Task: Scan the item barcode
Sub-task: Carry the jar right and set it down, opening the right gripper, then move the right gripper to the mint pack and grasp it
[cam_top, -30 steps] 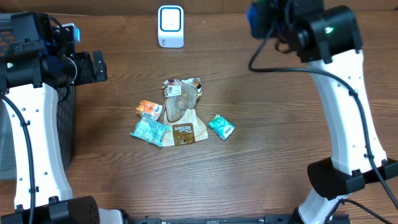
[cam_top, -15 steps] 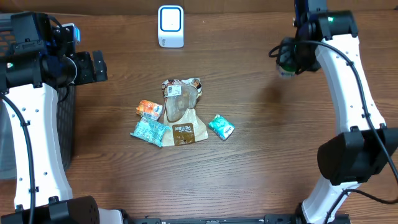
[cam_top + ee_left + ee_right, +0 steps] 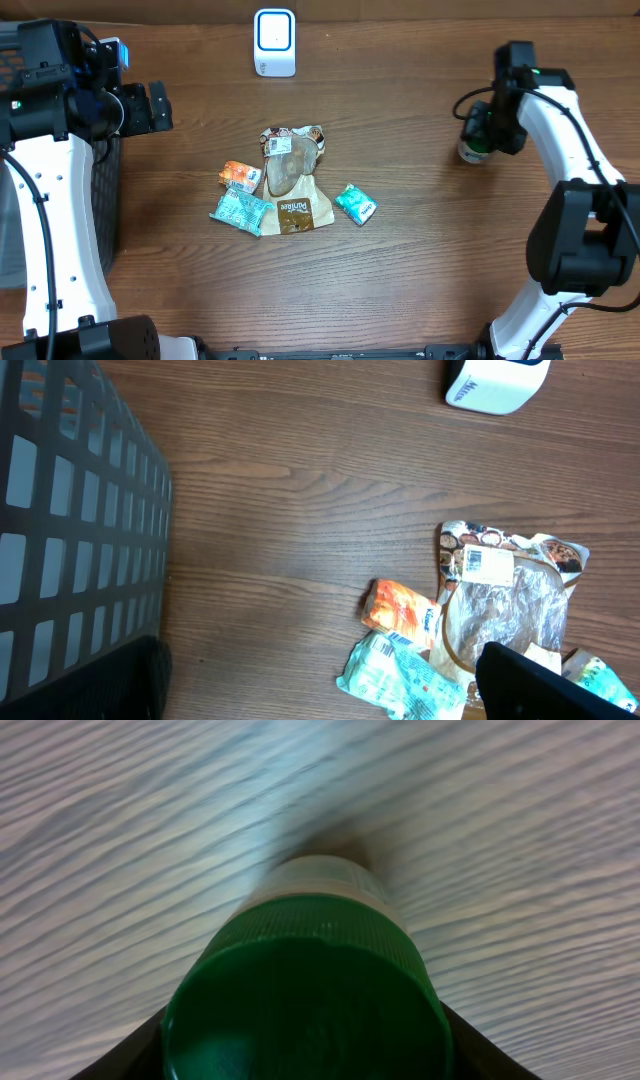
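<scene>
Overhead view: the right gripper (image 3: 484,130) is clamped on a green-capped bottle (image 3: 472,150) at 3 o'clock on the table (image 3: 420,260). The left gripper (image 3: 160,108) has its fingers wide apart at 9 o'clock, beside a black basket (image 3: 70,510). The white scanner (image 3: 274,42) sits at 12 o'clock.

Packets (image 3: 290,185) lie centre, scanner (image 3: 274,42) behind them, bottle (image 3: 305,1000) right, basket (image 3: 70,530) left.

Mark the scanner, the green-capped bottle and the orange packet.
white scanner (image 3: 274,42): overhead view, centre of its front face.
green-capped bottle (image 3: 305,1005): right wrist view, top of the cap.
orange packet (image 3: 402,618): left wrist view, middle of the wrapper.
</scene>
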{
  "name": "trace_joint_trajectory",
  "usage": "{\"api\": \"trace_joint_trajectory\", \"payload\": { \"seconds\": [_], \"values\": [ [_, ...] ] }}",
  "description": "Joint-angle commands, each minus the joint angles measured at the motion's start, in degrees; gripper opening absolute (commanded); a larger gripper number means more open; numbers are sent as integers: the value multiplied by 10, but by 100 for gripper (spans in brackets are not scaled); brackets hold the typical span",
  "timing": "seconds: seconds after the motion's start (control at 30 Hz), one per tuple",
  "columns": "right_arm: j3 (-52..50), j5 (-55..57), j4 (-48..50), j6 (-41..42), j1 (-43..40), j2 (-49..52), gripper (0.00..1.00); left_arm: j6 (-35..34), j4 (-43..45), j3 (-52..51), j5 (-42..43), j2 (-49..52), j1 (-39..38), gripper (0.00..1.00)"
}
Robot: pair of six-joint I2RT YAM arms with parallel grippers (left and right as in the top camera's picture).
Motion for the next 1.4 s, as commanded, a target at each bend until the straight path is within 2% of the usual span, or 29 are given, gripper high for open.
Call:
{"api": "trace_joint_trajectory", "payload": {
  "seconds": [0.0,0.3,0.33,0.4,0.47,0.53,0.83,0.9,1.1,1.2,1.3,1.37],
  "values": [
    [-19,-13,14,2,-24,-4,21,9,0,15,-2,-1,-1,100],
    [-48,-14,22,2,-50,-3,22,9,0,15,-2,-1,-1,100],
    [-48,-14,22,2,-50,-3,30,9,0,15,-2,-1,-1,99],
    [-47,-14,22,2,-51,-3,66,9,0,15,-2,-1,-1,99],
    [-39,-26,15,0,-51,-3,93,9,0,15,-2,-1,-1,99],
    [-13,-42,-10,0,-51,-3,100,9,0,15,-2,-1,-1,100],
    [205,-98,-188,-1,-31,-3,100,9,0,15,-2,-1,-1,99],
    [223,-122,-200,-11,-21,-3,100,9,0,15,-2,-1,-1,100],
    [201,-179,-195,-33,33,-3,99,9,0,15,-2,-1,-1,100],
    [168,-179,-187,-48,73,-3,91,9,0,15,-2,-1,-1,100],
    [126,-177,-165,-47,109,-2,77,9,0,15,-2,-1,-1,100],
    [96,-178,-146,-40,128,-2,76,9,0,15,-2,-1,-1,100]
  ]
}}
